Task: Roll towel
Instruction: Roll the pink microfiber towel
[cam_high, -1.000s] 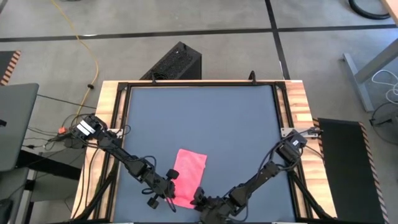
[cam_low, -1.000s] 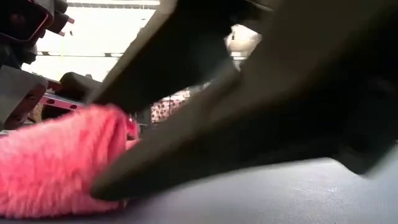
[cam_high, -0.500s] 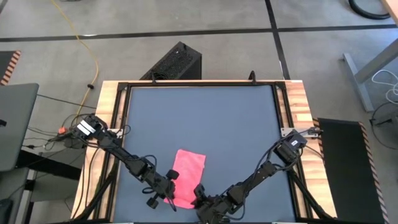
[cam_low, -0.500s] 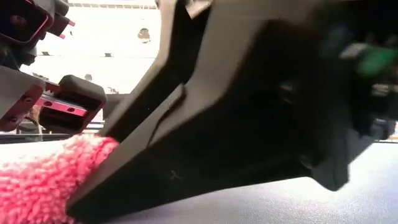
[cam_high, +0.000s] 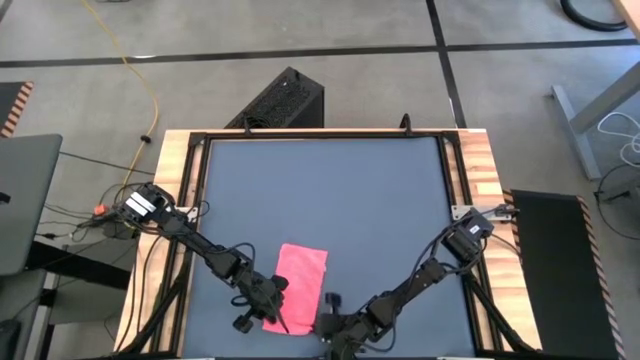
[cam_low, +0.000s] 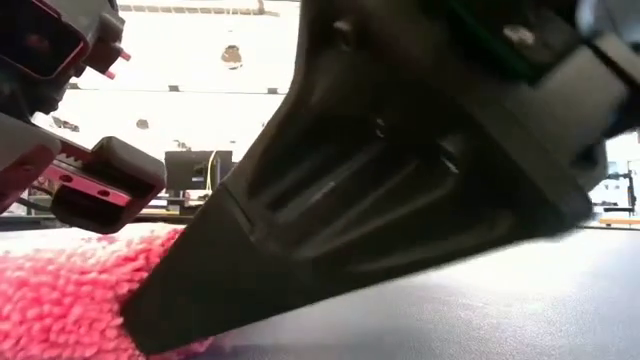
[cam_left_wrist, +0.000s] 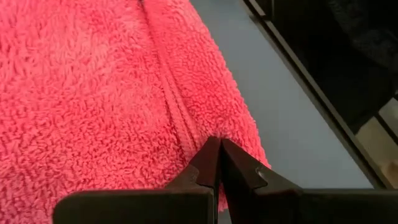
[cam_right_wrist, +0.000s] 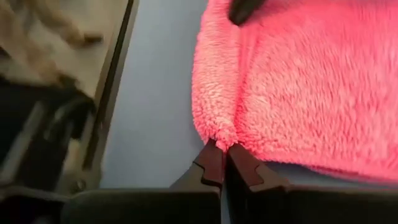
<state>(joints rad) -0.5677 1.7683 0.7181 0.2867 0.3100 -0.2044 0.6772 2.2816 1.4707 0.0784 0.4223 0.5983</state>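
Note:
The pink towel lies flat on the dark tabletop near the front edge, a little left of the middle, with its long side running front to back. My left gripper is shut at the towel's near left part, and my right gripper is shut at its near right corner. In the low view the right gripper fills most of the picture as a dark wedge, its tip at the towel. My left gripper has its shut fingertips on the towel at a crease or hem line near the near edge, slanting down from the table's left. Whether one layer or several is pinched does not show. The cloth lies on the table. My right gripper pinches a small pucker of the towel's near right corner at its fingertips. The fingers slant down from the table's right and near side. The rest of the towel lies flat on the table.
Bare tabletop stretches beyond the towel to the far edge. Wooden rails run along both sides. A black box stands on the floor behind the table. The table's front edge is close behind both grippers.
My right gripper has rolled about its own axis and shut on the towel's near right corner, sinking slightly. My left gripper has turned a little while staying shut in place. The towel's near end has shifted slightly; its far end has shifted slightly left too.

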